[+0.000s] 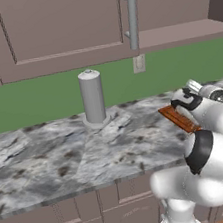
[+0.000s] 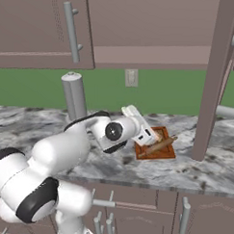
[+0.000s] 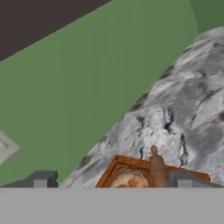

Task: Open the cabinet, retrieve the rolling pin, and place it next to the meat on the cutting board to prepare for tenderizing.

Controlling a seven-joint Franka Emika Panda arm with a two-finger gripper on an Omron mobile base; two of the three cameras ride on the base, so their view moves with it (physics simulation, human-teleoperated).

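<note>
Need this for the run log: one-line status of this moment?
gripper: open, above board | rolling pin: on cutting board, beside meat | cabinet: door open

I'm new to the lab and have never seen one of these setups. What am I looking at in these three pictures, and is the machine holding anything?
This is a rendered kitchen with a white robot arm. Two cameras ride on its base, behind it to left and right; the third sits on the hand, looking along the gripper. On the marbled counter lies a reddish cutting board. On it are the meat, a pale curled lump, and the rolling pin, which lies across the board with one end past its edge. A tall grey cylinder stands near the green wall. Above hangs the cabinet, one door swung open. The gripper is open and holds nothing; it hangs just over the board.
</note>
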